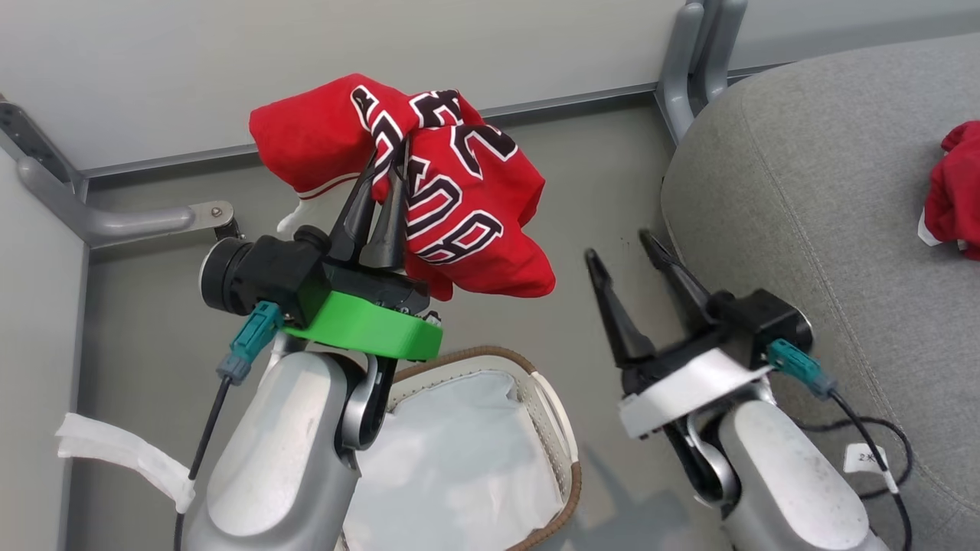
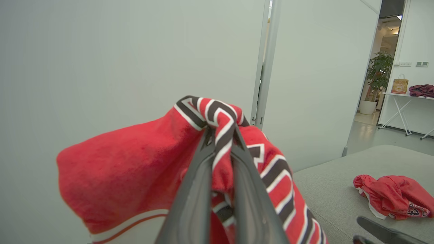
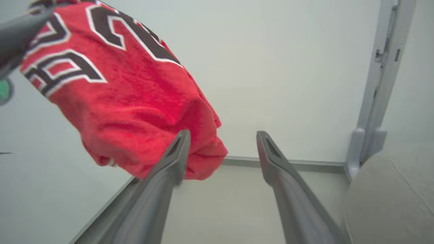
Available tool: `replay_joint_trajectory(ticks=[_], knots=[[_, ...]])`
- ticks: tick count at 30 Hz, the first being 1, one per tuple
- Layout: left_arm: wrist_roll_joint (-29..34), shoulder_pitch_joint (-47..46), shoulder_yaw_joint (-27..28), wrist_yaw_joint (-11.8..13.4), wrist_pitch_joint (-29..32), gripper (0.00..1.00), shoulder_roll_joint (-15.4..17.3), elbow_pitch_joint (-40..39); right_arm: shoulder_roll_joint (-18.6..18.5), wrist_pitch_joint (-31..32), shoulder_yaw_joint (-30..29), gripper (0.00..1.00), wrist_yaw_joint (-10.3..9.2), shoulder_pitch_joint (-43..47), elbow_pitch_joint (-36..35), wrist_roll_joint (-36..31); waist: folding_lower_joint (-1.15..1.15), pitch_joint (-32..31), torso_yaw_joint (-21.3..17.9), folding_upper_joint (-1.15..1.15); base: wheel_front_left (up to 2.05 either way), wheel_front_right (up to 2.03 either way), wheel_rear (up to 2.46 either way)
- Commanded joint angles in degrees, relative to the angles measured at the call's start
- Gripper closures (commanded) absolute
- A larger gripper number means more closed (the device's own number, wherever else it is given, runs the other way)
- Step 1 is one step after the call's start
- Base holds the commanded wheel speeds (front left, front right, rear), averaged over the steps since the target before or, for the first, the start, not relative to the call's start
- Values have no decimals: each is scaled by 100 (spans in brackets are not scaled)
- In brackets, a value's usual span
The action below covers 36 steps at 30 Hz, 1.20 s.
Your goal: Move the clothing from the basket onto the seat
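Note:
My left gripper (image 1: 390, 164) is shut on the red jersey (image 1: 459, 207), which hangs bunched in the air above the floor, its black-and-white lettering facing up. In the left wrist view the fingers (image 2: 200, 189) pinch a striped fold of the jersey (image 2: 135, 176). The basket (image 1: 563, 428) with its white liner stands below my left arm. My right gripper (image 1: 620, 249) is open and holds nothing, beside the seat (image 1: 827, 229); in its own view the jersey (image 3: 129, 101) hangs to its left. Red shorts (image 1: 953, 195) lie on the seat, also seen as shorts (image 2: 393, 196).
Pale partition walls and grey metal frame legs (image 1: 693, 61) close in the floor behind the basket. A white strip (image 1: 122, 451) sticks out to the left from my left arm's cable. A cable (image 1: 880, 436) trails off my right wrist over the seat's edge.

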Motion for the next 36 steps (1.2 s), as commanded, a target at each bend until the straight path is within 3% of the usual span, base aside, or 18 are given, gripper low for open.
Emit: replay_joint_trajectory(ticks=[1, 6, 11, 20, 34, 35, 36], knots=[[-46, 82, -3, -8, -22, 100, 16, 5, -20, -2, 187, 0, -8, -130, -149, -33, 0, 28, 17, 0, 0, 0, 0], [-103, 89, -67, 17, -22, 100, 15, 5, -24, -2, 998, 0, -8, -646, -493, -15, 0, 95, 71, 0, 0, 0, 0], [-196, 73, -155, 27, -22, 100, 15, 1, -26, -2, 1501, 0, -8, -1100, -169, -136, 0, 138, 158, 0, 0, 0, 0], [-409, 56, -466, 34, -22, 100, 14, -79, -22, -1, 1729, 0, -8, -1661, 344, -306, 0, 226, 412, 0, 0, 0, 0], [-773, -105, -920, 38, -22, 100, 13, -132, -21, -1, 2053, 0, -8, -2286, 1664, 77, 0, 299, 769, 0, 0, 0, 0], [-794, -116, -938, 38, -22, 100, 14, -137, -21, -2, 2087, 55, -8, -2322, 1744, 138, 0, 307, 792, 0, 0, 0, 0], [-798, -129, -952, 38, -22, 100, 14, -137, -22, -2, 2109, 70, -8, -2362, 1815, 155, 0, 313, 812, 0, 0, 0, 0]])
